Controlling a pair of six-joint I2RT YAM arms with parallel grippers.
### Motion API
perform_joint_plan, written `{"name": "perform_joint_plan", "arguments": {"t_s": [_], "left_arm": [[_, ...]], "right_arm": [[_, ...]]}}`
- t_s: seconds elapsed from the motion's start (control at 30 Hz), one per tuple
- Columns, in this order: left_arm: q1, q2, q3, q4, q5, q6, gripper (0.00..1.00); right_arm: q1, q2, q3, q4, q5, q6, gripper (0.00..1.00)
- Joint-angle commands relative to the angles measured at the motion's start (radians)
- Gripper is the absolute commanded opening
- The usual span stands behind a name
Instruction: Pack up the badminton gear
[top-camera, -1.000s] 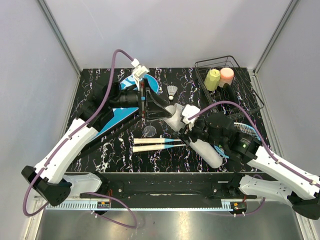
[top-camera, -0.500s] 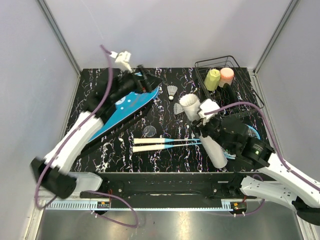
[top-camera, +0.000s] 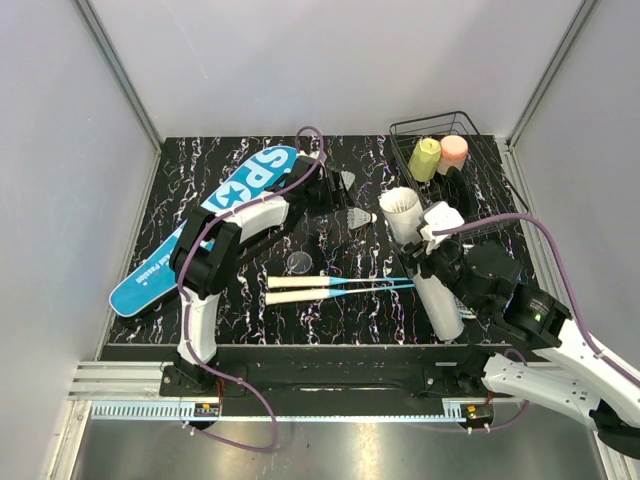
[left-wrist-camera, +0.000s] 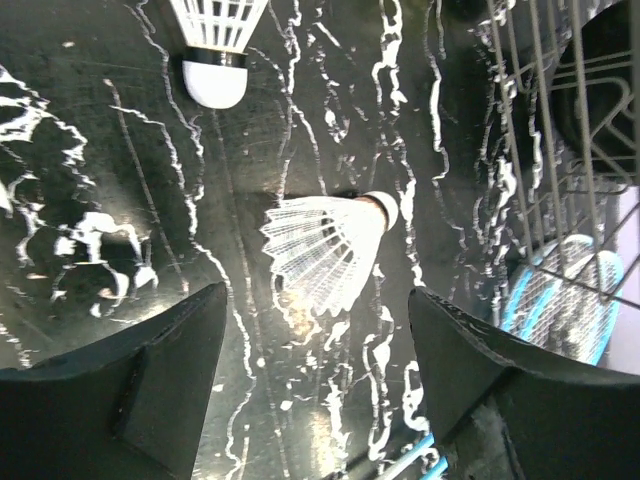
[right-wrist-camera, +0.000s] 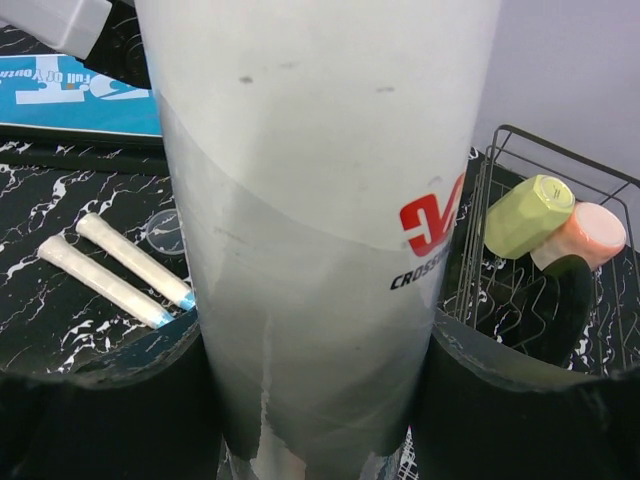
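My left gripper (top-camera: 335, 198) is open and empty, low over the table. A white feather shuttlecock (left-wrist-camera: 335, 245) lies on its side just ahead of my left gripper (left-wrist-camera: 318, 300); it also shows in the top view (top-camera: 362, 217). A second shuttlecock (left-wrist-camera: 215, 50) lies farther off (top-camera: 346, 179). My right gripper (top-camera: 436, 262) is shut on the long white tube (top-camera: 420, 255), tilted with its open end up; the tube fills the right wrist view (right-wrist-camera: 320, 200) between my right gripper's (right-wrist-camera: 315, 400) jaws. The blue "SPORT" cover (top-camera: 215, 225) lies flat at the left. Two racket handles (top-camera: 300, 289) lie side by side at the front.
A black wire basket (top-camera: 475, 130) at the back right holds a yellow bottle (top-camera: 425, 158) and a pink bottle (top-camera: 453, 150). Its wires (left-wrist-camera: 560, 120) stand close on the right of my left gripper. A racket head (left-wrist-camera: 570, 310) lies beside it. A small clear disc (top-camera: 298, 263) lies above the handles.
My left arm has left the tube's mouth and come down to the shuttlecocks. My right arm has drawn the tube right and tilted it up.
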Motion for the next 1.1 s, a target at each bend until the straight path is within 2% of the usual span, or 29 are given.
{"name": "perform_joint_plan", "arguments": {"t_s": [0.0, 0.13, 0.3, 0.43, 0.5, 0.53, 0.6, 0.67, 0.7, 0.77, 0.87, 0.97, 1.0, 1.07], "left_arm": [[-0.01, 0.004, -0.033, 0.232, 0.012, -0.198, 0.76], [-0.019, 0.043, -0.073, 0.328, 0.035, -0.28, 0.66], [-0.026, 0.113, -0.007, 0.301, 0.031, -0.323, 0.52], [-0.028, 0.161, 0.034, 0.292, 0.06, -0.376, 0.48], [-0.028, 0.169, 0.038, 0.318, 0.086, -0.396, 0.38], [-0.028, 0.157, 0.03, 0.324, 0.101, -0.396, 0.27], [-0.025, 0.127, 0.016, 0.326, 0.104, -0.364, 0.17], [-0.02, 0.043, -0.022, 0.295, 0.092, -0.311, 0.09], [-0.016, 0.003, -0.04, 0.277, 0.06, -0.236, 0.06], [-0.006, -0.127, -0.093, 0.205, 0.039, -0.159, 0.02], [0.018, -0.311, -0.162, 0.122, 0.045, -0.021, 0.02], [0.044, -0.475, -0.208, -0.025, 0.132, 0.106, 0.02], [0.064, -0.512, -0.22, -0.055, 0.219, 0.151, 0.02], [0.084, -0.626, -0.252, -0.139, 0.29, 0.2, 0.02]], "right_arm": [[0.004, -0.033, 0.023, 0.019, 0.007, 0.009, 0.32], [0.004, -0.038, 0.013, 0.021, -0.004, 0.018, 0.32], [0.004, -0.035, 0.015, 0.027, -0.024, 0.026, 0.32], [0.004, -0.03, 0.016, 0.027, -0.027, 0.029, 0.32], [0.004, -0.028, 0.018, 0.025, -0.028, 0.031, 0.32], [0.004, -0.027, 0.021, 0.027, -0.028, 0.032, 0.32], [0.004, -0.021, 0.021, 0.025, -0.028, 0.031, 0.32], [0.004, -0.008, 0.024, 0.022, -0.019, 0.031, 0.32], [0.002, 0.001, 0.027, 0.018, -0.013, 0.032, 0.32], [0.004, 0.022, 0.033, 0.011, -0.007, 0.029, 0.32], [0.002, 0.062, 0.039, 0.01, -0.01, 0.018, 0.32], [0.002, 0.12, 0.052, 0.008, -0.035, -0.003, 0.32], [0.004, 0.136, 0.055, 0.002, -0.044, -0.011, 0.32], [0.004, 0.189, 0.069, -0.005, -0.073, -0.038, 0.32]]}}
